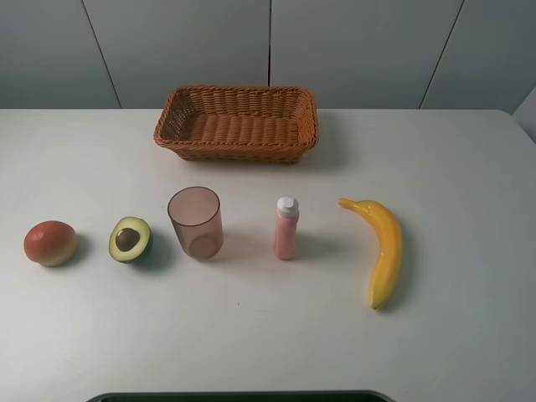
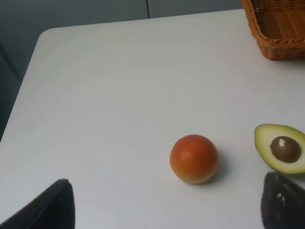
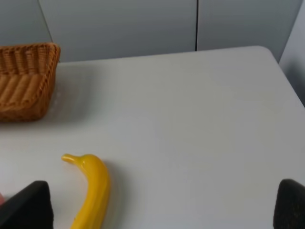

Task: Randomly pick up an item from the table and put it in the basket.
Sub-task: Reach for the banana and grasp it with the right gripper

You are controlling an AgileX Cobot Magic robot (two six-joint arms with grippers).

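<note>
Item: banana point(image 1: 382, 248), long, curved and yellow, lay flat on the tabletop point(image 1: 469, 167) at the right end of a row of objects. Its stem end pointed toward the basket and its darker orange-yellow end toward the near edge. Nothing touched it.
Nearest neighbour: pink bottle point(image 1: 286, 229) with a white cap, upright, to the left of the banana and clear of it.
Next in row: translucent brownish cup point(image 1: 195, 223), upright with its mouth up, left of the bottle and apart from it.
Further left: halved avocado point(image 1: 130, 239), cut face up with the brown pit showing, near the cup but not touching it.
Row end, left: round red-orange fruit point(image 1: 50, 243), resting alone beside the avocado.
Basket: brown woven wicker basket point(image 1: 239, 155), rectangular with flared sides, stood behind the row toward the far edge, roughly behind the cup and bottle. Its interior looked empty in the high view.
Right jaws: spread wide and released, holding nothing. Two dark tips showed at opposite edges of the right wrist view, with the banana point(image 3: 93, 191) lying beside one of them.
Left jaws: likewise released and wide apart, empty. The red-orange fruit point(image 2: 194, 159) lay between the tips, and the avocado point(image 2: 281, 148) sat close to one tip.
Backdrop: grey wall panels point(image 1: 352, 42) behind the tabletop.
</note>
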